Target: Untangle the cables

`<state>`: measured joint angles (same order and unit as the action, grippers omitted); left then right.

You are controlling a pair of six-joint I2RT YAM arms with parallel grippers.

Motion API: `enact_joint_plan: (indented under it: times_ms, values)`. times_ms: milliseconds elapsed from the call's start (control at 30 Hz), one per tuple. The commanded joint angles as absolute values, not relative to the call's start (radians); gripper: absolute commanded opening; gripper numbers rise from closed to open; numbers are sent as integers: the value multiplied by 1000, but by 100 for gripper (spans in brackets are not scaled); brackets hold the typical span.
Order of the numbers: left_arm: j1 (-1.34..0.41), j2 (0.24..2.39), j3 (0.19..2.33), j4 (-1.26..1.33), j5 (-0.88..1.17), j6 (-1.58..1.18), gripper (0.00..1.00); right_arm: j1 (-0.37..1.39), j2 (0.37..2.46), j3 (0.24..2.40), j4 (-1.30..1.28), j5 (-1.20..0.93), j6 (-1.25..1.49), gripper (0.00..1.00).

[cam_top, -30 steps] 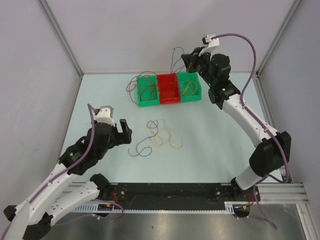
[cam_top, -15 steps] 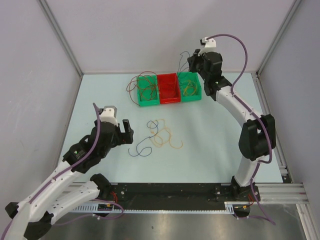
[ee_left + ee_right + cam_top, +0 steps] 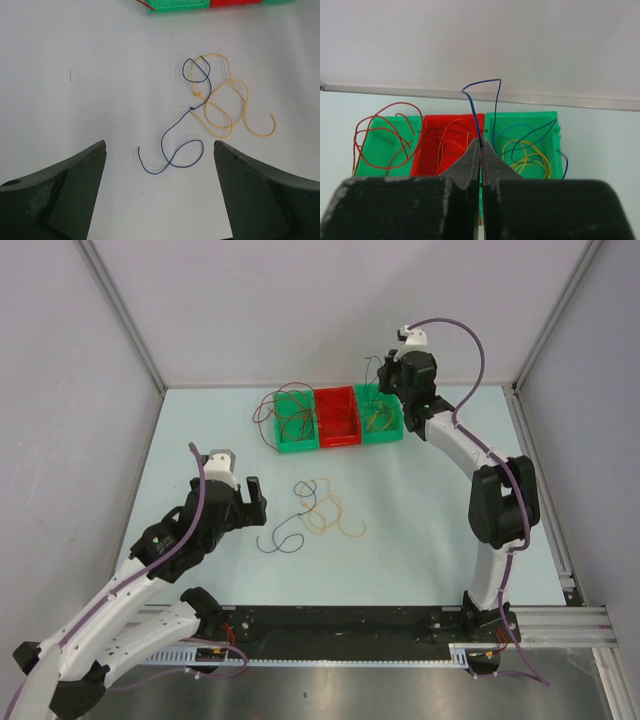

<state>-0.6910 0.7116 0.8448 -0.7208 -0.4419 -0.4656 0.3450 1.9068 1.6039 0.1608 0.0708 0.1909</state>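
Your right gripper [image 3: 481, 145] is pinching a blue cable [image 3: 471, 111] over the right-hand green bin [image 3: 520, 116]. Your left gripper [image 3: 160, 146] is hovering wide above the mid-frame blue-yellow tangle [image 3: 199, 95], left to separate.

The left arm [image 3: 125, 590] rises from its base at 7 o'clock and leans toward the middle. The left gripper [image 3: 252, 500] hangs at 9 o'clock, jaws spread wide, aimed toward 3 o'clock. The right arm [image 3: 495, 502] stands up from 5 o'clock, elbow high, and stretches to 1 o'clock. The right gripper [image 3: 481, 144] is pinched tight on a blue cable [image 3: 472, 107].
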Motion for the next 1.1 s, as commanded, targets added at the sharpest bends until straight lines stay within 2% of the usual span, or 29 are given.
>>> enact_joint_plan:
  times_ms: [0,267,800,1067]
  values:
    - [-678,713,854,-698,-437,-440,93,348,1950,1657,179,63,215,0]
    - [-676,716,854,-698,-437,-440,93,341,2043,1689,170,18,259,0]
    - [-673,715,854,-700,-445,-440,92,322,2143,1614,117,69,334,0]
    - [-675,721,854,-701,-448,-442,92,322,2204,1663,48,40,342,0]
